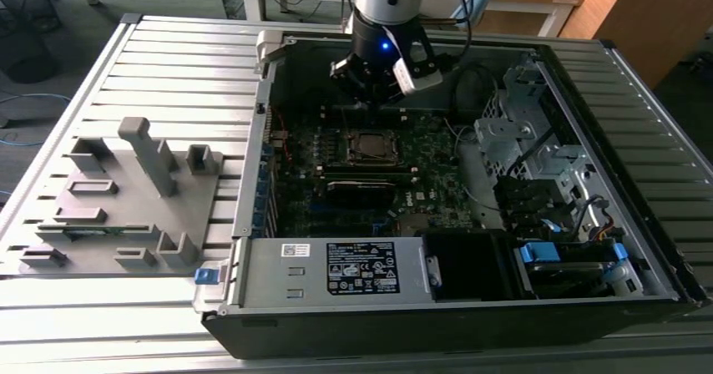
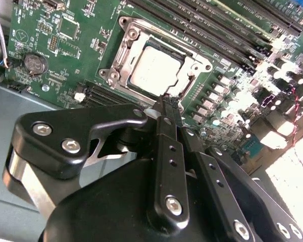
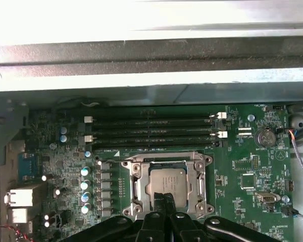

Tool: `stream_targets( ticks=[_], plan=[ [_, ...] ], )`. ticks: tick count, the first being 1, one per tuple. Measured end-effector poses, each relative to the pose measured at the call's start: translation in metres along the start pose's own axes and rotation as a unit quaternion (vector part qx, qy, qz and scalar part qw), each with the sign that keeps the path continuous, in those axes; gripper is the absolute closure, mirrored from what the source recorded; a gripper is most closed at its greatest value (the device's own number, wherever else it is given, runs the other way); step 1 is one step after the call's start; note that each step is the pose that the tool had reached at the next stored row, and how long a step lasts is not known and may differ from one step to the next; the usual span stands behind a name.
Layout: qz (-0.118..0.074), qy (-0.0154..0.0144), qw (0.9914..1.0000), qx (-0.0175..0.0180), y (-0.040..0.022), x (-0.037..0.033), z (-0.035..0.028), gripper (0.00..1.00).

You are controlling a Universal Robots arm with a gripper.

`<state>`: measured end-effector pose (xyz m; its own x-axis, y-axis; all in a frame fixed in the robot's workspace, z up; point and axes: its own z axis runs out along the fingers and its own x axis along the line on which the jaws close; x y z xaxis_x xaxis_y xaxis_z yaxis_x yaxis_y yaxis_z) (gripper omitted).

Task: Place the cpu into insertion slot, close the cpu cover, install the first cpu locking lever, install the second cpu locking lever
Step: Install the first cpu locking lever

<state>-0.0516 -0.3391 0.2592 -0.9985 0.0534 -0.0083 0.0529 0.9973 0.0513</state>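
Observation:
The cpu (image 3: 167, 183) (image 2: 155, 70), a flat grey metal square, lies in the insertion slot (image 1: 368, 146) on the green motherboard. The cpu cover (image 3: 141, 172) (image 2: 122, 56), a silver frame, lies flat around the chip. My gripper (image 3: 164, 198) (image 2: 166, 104) hangs just above one edge of the socket, its two black fingers pressed together with nothing visible between them. In the exterior view the gripper (image 1: 375, 100) stands over the board just beyond the socket. How the locking levers stand I cannot tell.
The open computer case lies on a slatted metal table. Long memory slots (image 3: 151, 132) run beside the socket, with the case wall (image 3: 141, 75) behind them. A power supply box (image 1: 359, 267) and drive cage (image 1: 535, 153) crowd the case. A grey fixture tray (image 1: 123, 199) sits outside.

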Motion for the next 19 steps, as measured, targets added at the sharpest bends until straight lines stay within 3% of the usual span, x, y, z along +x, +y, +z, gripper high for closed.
stream_targets(
  ticks=[3, 19],
  plan=[
    [0.000, 0.0003, 0.99999, -0.0051, -0.0001, 0.0000, 0.0000, 0.89],
    [0.000, 0.0003, 0.99998, -0.0057, -0.0003, 0.0029, 0.0000, 0.89]
  ],
)
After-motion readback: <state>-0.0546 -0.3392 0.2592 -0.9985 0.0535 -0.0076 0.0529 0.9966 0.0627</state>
